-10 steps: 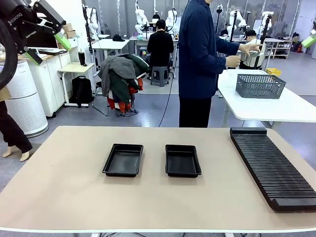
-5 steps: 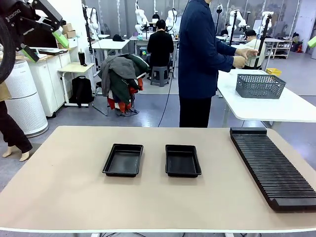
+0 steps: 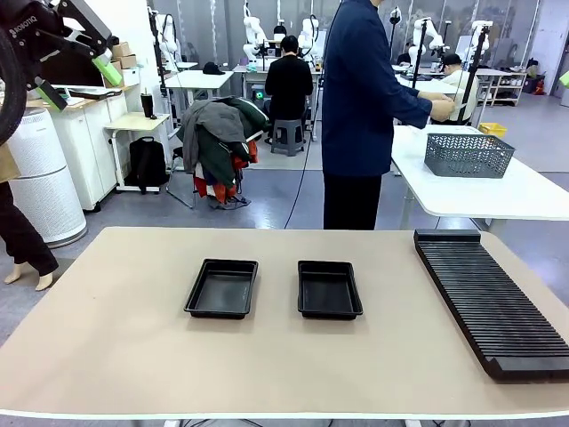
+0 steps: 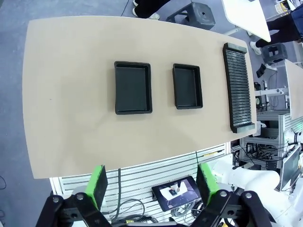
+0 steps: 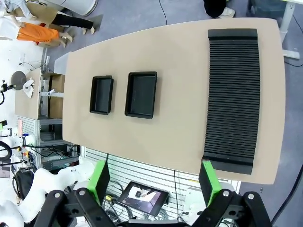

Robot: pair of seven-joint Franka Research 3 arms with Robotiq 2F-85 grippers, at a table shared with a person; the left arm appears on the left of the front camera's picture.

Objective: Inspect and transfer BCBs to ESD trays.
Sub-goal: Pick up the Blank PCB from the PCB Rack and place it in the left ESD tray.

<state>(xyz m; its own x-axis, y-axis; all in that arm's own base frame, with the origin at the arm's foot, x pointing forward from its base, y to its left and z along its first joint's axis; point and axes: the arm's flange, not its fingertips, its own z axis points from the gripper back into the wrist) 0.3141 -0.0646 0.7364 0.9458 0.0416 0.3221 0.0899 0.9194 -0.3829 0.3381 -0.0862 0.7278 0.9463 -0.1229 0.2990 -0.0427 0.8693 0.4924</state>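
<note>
esd trays (image 4: 133, 87) are both on the tan table (image 3: 116, 356), open side up, roughly in the middle. the left tray (image 3: 222, 288) and right tray (image 3: 330, 290) sit side by side with a bare gap between them. each has its long axis running from the robot's edge toward the far edge, short wall facing the robot. that's the same way the long black ribbed rack (image 3: 489, 298) runs. the rack lies along the robot's right side of the table, well apart from the right tray.

plenty of room to move: bare table in front of, behind and between the trays, and a wide bare stretch on the robot's left.

left gripper (image 3: 80, 84) is way up in the top left corner of the front view, tilted, fingers (image 4: 98, 184) spread wide with nothing between them. right gripper (image 5: 154, 182) is the same deal, fingers wide and holding nothing. both are high over the table, trays far below them and untouched.

a person (image 3: 360, 107) stands past the far edge, hands over another table near a grey mesh basket (image 3: 468, 153). can't tell what's in those hands, too small.
</note>
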